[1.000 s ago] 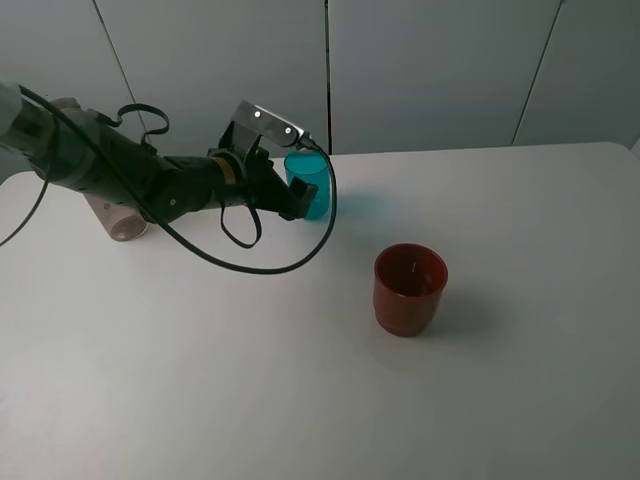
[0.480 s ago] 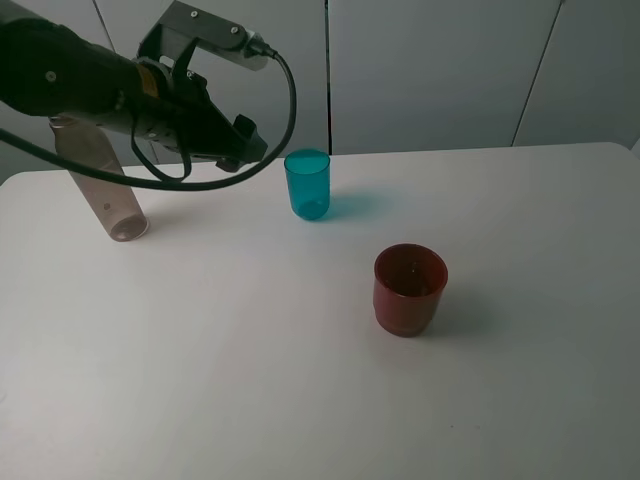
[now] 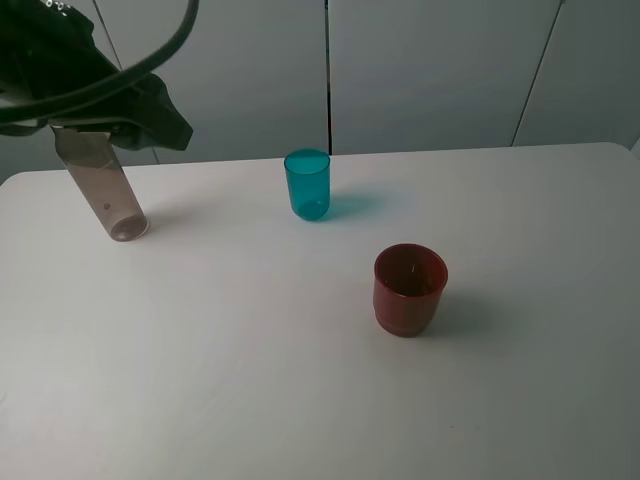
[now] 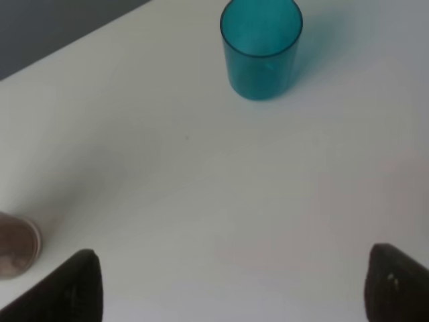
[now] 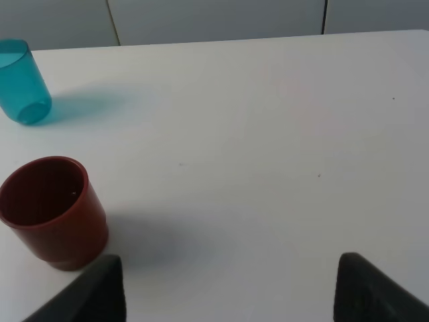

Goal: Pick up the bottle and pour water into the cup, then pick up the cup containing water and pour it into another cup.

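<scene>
We had our left gripper (image 4: 228,282) lifted high above the table (image 3: 300,400), jaws spread wide and nothing between them: in the left wrist view the 2 dark fingertips (image 4: 74,288) stood far apart at the edges of the picture, with bare tabletop between. Our left arm (image 3: 90,80) filled the upper left corner of the exterior high view, close to the camera. Just below it the bottle (image 3: 100,185) stood on the table at the far left, uncapped as far as we could tell, though its neck was hidden behind the arm. It looked tilted in that view, which may only have been the camera angle.

The cup (image 3: 307,184) sat upright near the back edge, well apart from the bottle. Another cup (image 3: 410,289) stood nearer the front and to the right, also upright. Whether either held water, we could not say.

Our right gripper (image 5: 228,288) hung over the right half of the table, fingers spread and empty, with another cup just ahead of it.

By our reading, neither pour was under way at that instant, because nothing was gripped. If the bottle was next, we needed the left gripper down around its body, squared up, then closed firmly before any lift toward the cup.
</scene>
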Action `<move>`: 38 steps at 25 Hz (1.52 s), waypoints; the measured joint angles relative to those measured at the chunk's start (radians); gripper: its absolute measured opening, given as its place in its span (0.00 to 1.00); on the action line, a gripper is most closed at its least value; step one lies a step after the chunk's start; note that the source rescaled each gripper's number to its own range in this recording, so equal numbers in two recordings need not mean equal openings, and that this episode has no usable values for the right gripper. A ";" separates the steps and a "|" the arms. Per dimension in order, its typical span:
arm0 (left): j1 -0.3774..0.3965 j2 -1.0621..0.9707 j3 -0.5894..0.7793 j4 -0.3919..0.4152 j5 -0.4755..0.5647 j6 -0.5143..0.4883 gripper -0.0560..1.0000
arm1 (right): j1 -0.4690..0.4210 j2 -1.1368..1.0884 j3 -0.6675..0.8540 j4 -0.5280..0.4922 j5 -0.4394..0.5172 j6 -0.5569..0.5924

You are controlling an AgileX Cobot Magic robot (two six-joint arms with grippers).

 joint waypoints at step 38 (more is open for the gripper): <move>0.574 -1.256 0.478 -0.117 0.432 0.149 0.99 | 0.000 0.000 0.000 0.000 0.000 0.000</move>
